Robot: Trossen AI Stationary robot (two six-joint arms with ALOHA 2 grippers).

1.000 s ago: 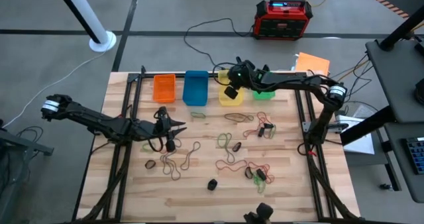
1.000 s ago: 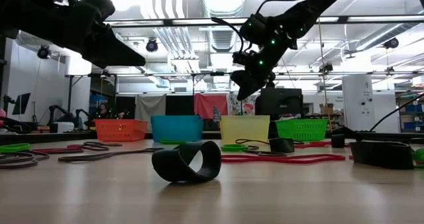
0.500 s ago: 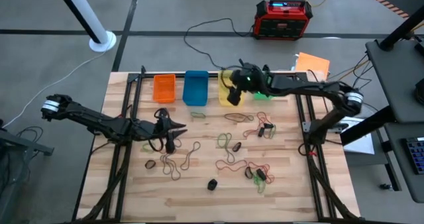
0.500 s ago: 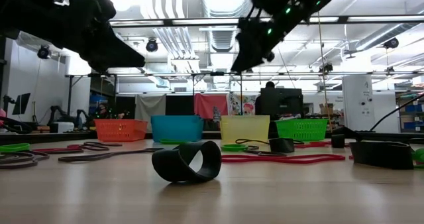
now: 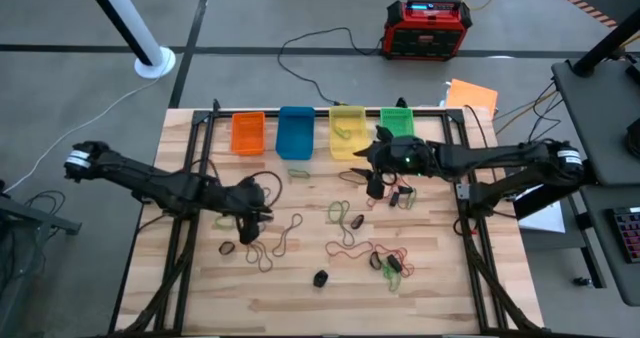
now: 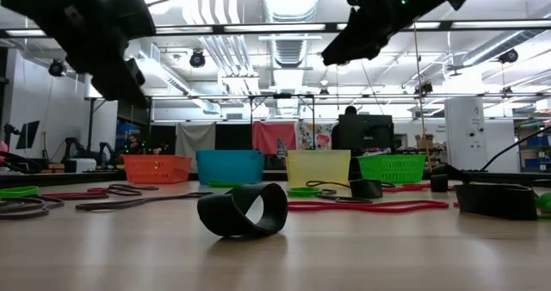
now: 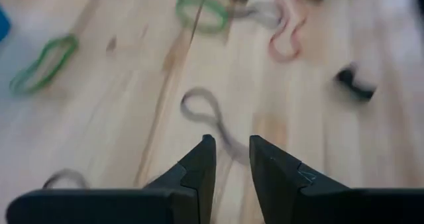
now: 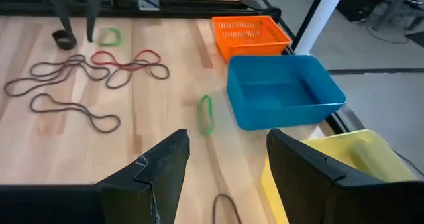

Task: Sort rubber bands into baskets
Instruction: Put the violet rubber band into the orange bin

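Four baskets stand in a row at the far edge: orange (image 5: pixel 247 133), blue (image 5: pixel 295 133), yellow (image 5: pixel 348 133), green (image 5: pixel 396 123). A greenish band (image 5: pixel 343 131) lies in the yellow one. Loose rubber bands lie flat on the table: brown (image 5: pixel 285 233), red (image 5: pixel 350 248), green (image 5: pixel 299 174), and a black clump (image 5: pixel 320 277). My left gripper (image 5: pixel 258 206) points down above a brown band (image 7: pixel 205 114), its fingers a narrow gap apart and empty. My right gripper (image 5: pixel 376 174) hovers just near of the yellow and green baskets, half open and empty (image 8: pixel 228 151).
A red-black box (image 5: pixel 427 28) stands on the floor beyond the far edge, with black cables beside it. An orange sheet (image 5: pixel 472 96) lies at the far right corner. Dark frame rails (image 5: pixel 190 178) run along the table's sides. A curled black band (image 6: pixel 243 210) lies near the front.
My right gripper has moved from above the yellow basket toward the near and right edges, and now hangs over the table in front of the baskets. My left gripper has tipped its fingers down toward the table.
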